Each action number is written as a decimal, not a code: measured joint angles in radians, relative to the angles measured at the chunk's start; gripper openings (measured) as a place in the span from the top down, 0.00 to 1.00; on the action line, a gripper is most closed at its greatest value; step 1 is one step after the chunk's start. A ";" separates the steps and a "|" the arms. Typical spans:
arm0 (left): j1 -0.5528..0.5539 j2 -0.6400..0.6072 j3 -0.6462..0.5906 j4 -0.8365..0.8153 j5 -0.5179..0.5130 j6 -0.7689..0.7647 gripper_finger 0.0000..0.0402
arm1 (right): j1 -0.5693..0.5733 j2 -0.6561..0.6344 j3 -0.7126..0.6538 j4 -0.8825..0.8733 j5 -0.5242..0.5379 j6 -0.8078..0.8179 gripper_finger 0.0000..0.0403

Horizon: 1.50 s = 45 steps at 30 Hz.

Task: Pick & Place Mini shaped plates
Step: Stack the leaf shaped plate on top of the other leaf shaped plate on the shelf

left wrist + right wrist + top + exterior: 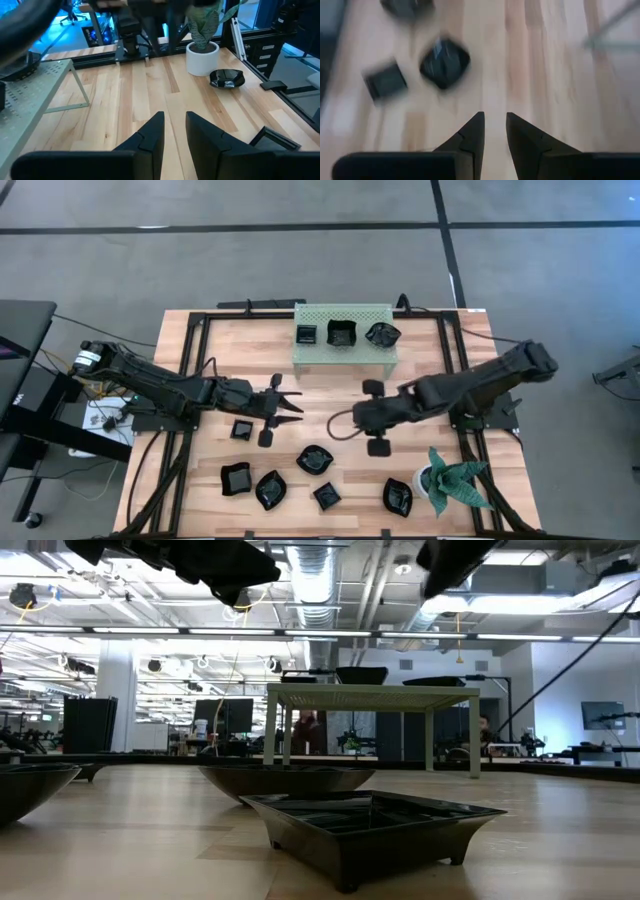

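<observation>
A pale wooden table (330, 395) is being viewed from above. 3 glossy black mini plates (341, 334) are resting on a perforated light-green rack (310, 352) at the table's far side. 6 more are lying on the near boards: a small square one (242, 429) near the left pincer (285, 403), a scalloped one (315, 459) near the right pincer (340, 424), and 4 (270, 489) toward the front edge. Both pincers are being held above the table's middle, each with its fingers slightly parted and nothing between them. A spiky green plant in a white pot (452, 481) is standing at the right front corner.

Judging by this, a next plate is being chosen. A descent straight over a raised rim is being advised, since the glaze is likely slippery and the dishes shallow.
</observation>
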 joint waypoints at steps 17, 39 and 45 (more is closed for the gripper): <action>0.000 0.000 0.000 0.009 0.001 0.000 0.80 | -0.064 0.324 -0.175 0.578 -0.320 0.053 0.81; 0.000 0.000 0.000 0.014 0.001 0.000 0.80 | -0.064 0.484 -0.089 0.596 -0.263 0.110 0.81; 0.000 0.000 0.000 0.017 0.002 0.001 0.80 | -0.062 0.528 -0.088 0.621 -0.276 0.123 0.81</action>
